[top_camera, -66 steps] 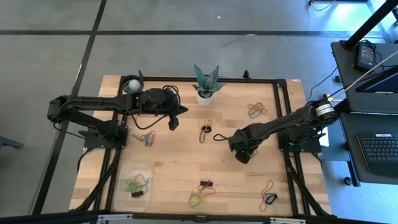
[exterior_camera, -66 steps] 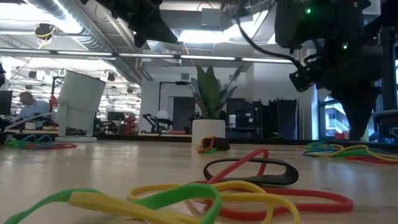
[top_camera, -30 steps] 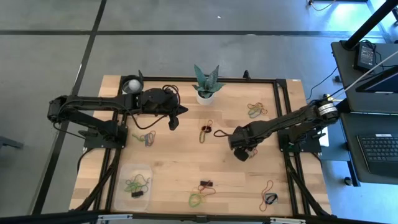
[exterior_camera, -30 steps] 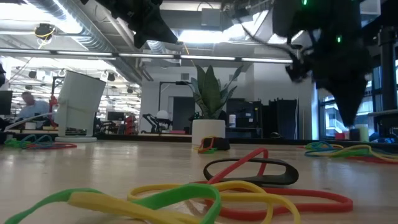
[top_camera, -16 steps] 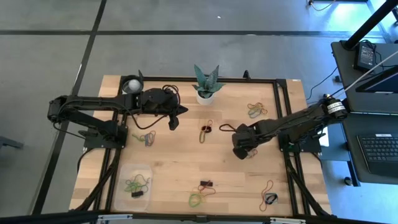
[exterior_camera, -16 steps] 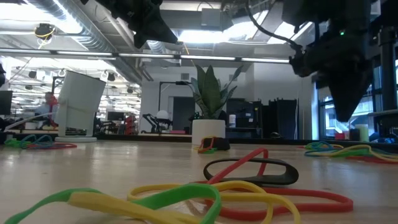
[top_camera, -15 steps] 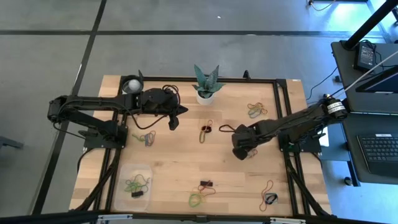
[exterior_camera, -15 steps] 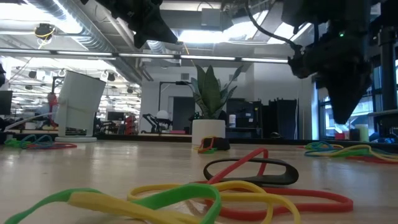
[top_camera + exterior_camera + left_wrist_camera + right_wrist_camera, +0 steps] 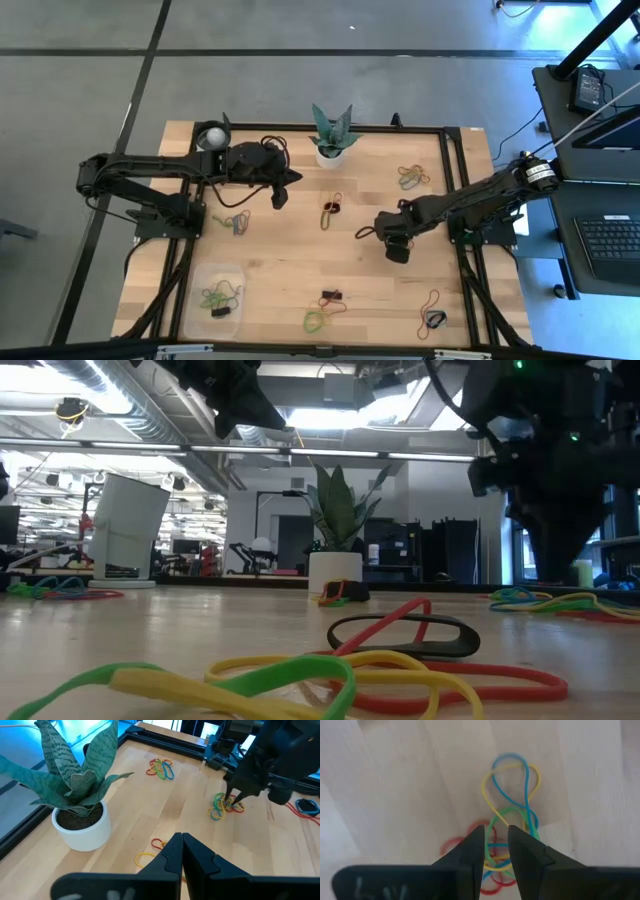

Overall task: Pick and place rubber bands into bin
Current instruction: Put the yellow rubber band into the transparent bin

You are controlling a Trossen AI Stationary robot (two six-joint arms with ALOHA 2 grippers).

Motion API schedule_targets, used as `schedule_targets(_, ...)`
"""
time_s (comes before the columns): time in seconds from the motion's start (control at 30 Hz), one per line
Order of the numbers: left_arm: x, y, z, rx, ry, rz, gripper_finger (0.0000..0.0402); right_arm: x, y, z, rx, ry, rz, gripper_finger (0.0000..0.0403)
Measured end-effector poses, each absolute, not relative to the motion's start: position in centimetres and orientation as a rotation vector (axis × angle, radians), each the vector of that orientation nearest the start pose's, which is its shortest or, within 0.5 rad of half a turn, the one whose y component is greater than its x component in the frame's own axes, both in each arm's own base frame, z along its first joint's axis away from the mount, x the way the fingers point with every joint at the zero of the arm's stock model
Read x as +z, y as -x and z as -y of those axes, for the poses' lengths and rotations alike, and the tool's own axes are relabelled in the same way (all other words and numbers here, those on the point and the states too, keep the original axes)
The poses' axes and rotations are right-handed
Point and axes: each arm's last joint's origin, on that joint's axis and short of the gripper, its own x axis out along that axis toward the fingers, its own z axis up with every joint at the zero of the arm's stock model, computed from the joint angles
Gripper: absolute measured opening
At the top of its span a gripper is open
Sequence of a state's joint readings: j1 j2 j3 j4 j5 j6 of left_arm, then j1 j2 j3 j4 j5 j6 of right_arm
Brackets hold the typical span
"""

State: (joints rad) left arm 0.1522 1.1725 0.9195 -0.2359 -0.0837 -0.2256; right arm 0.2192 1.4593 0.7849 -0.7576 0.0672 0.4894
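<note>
A tangle of blue, yellow, green and red rubber bands (image 9: 512,795) lies on the wood under my right gripper (image 9: 496,842), which points down at it, narrowly open, right of the table's middle (image 9: 397,250). The left wrist view shows that gripper's tips (image 9: 234,797) at the pile (image 9: 223,806). My left gripper (image 9: 181,840) is shut and empty, raised above the far left part of the table (image 9: 279,195). The clear bin (image 9: 218,298) rests on the table near the near left corner, with green bands and a dark piece inside. My right gripper comes at the pile from above, pointing down. Its two fingers (image 9: 472,850) stand on either side of green and yellow strands (image 9: 496,827) that lie on the table. Whether the tips touch the bands, I cannot tell.
More band piles lie far right (image 9: 411,177), by the left arm (image 9: 237,222), mid-table (image 9: 331,210), near the near edge (image 9: 318,320) and near right (image 9: 432,318). A potted plant (image 9: 332,140) and a white ball in a holder (image 9: 211,135) stand at the far edge.
My right gripper has shifted a little toward the table's right and near edges. The left arm has kept still.
</note>
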Motion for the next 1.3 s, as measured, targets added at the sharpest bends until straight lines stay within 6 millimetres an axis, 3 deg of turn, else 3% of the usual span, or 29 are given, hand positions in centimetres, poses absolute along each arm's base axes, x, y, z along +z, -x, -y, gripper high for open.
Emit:
schedule_targets(0.2,29.8,-25.2,-4.1,0.286,0.245,-0.461,0.0003,14.9,-21.5,-4.6,-0.198,-0.138,-1.469,0.0090)
schedule_targets(0.5,29.8,-25.2,-4.1,0.290,0.259,-0.459,0.0003,13.7,-20.6,-4.4,-0.261,-0.184,-1.488,0.0089)
schedule_targets(0.6,29.8,-25.2,-4.1,0.290,0.259,-0.459,0.0003,13.7,-20.6,-4.4,-0.274,-0.202,-1.482,0.0069)
schedule_targets(0.73,29.8,-25.2,-4.1,0.290,0.259,-0.459,0.0003,13.7,-20.6,-4.4,-0.310,-0.258,-1.471,0.0012)
schedule_targets(0.8,29.8,-25.2,-4.1,0.290,0.259,-0.459,0.0003,13.9,-20.6,-4.4,-0.328,-0.298,-1.466,0.0010)
schedule_targets(0.97,29.8,-25.2,-4.1,0.284,0.261,-0.459,0.0003,15.6,-21.3,-4.6,-0.346,-0.367,-1.425,0.0004)
schedule_targets(1.3,29.8,-25.2,-4.1,0.283,0.261,-0.460,0.0003,21.4,-22.0,-5.9,-0.275,-0.429,-1.282,0.0002)
